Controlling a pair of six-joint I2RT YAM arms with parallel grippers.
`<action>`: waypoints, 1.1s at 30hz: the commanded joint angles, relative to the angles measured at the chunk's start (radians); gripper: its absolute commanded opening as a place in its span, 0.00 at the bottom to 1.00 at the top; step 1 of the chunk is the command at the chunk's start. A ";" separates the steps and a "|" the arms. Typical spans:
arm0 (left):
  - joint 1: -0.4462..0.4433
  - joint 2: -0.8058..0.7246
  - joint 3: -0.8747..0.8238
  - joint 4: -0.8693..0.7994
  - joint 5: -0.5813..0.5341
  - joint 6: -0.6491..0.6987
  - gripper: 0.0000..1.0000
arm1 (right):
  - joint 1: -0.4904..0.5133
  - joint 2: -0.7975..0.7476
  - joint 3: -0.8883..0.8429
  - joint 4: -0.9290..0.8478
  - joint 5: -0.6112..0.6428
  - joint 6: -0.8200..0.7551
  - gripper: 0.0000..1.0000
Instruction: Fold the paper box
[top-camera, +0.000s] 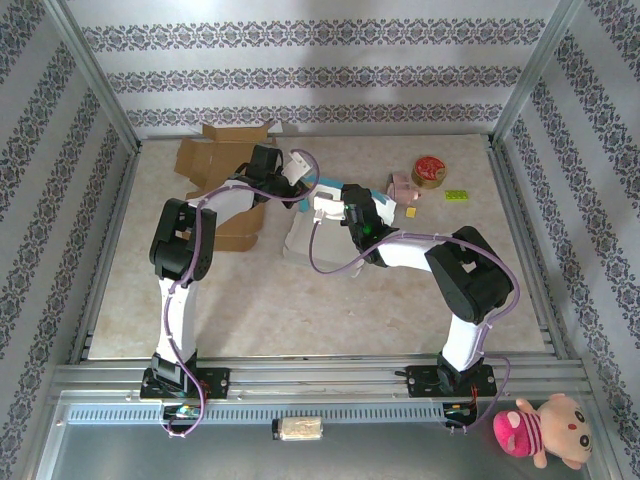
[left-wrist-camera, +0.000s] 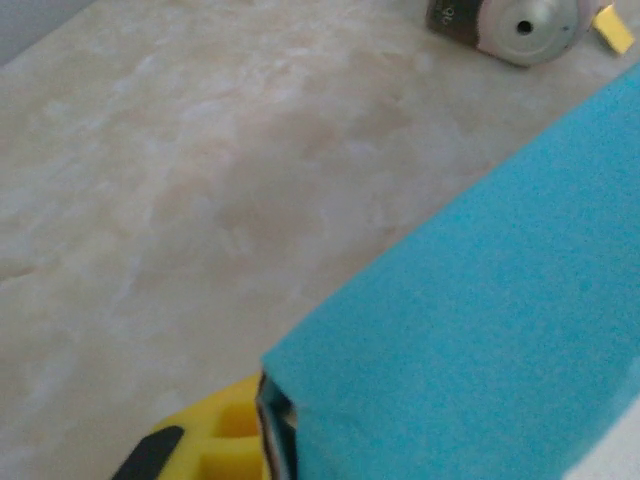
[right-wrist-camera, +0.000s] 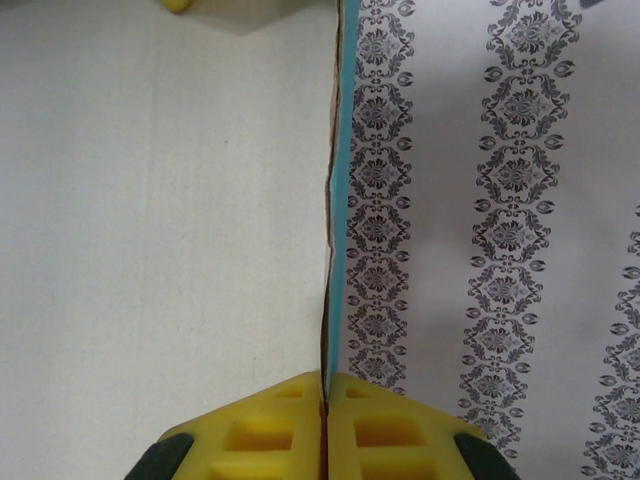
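Just right of the brown carton (top-camera: 222, 158), the left gripper (left-wrist-camera: 262, 432) sat clamped on the blue paper box (left-wrist-camera: 470, 300), the right gripper (right-wrist-camera: 325, 400) pinched its thin edge tight, and the folding looked well under way, with walls already raised.

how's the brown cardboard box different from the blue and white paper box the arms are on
Colour: the brown cardboard box is plain brown; the paper box is white with a blue face.
Place: the brown cardboard box lies back left on the table; the paper box sits near the middle.
Hold: the right gripper and left gripper pinch the paper box; the brown cardboard box is ungripped.
Both are card boxes.
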 joint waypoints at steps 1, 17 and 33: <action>-0.023 0.033 -0.010 0.017 -0.156 -0.080 0.00 | 0.009 0.023 0.006 -0.048 -0.029 0.033 0.09; -0.047 0.047 -0.003 -0.020 -0.216 -0.098 0.00 | 0.041 0.016 0.010 -0.065 0.018 0.115 0.13; -0.034 -0.242 -0.316 0.169 -0.127 -0.279 0.35 | 0.028 0.002 0.015 -0.072 0.017 0.120 0.13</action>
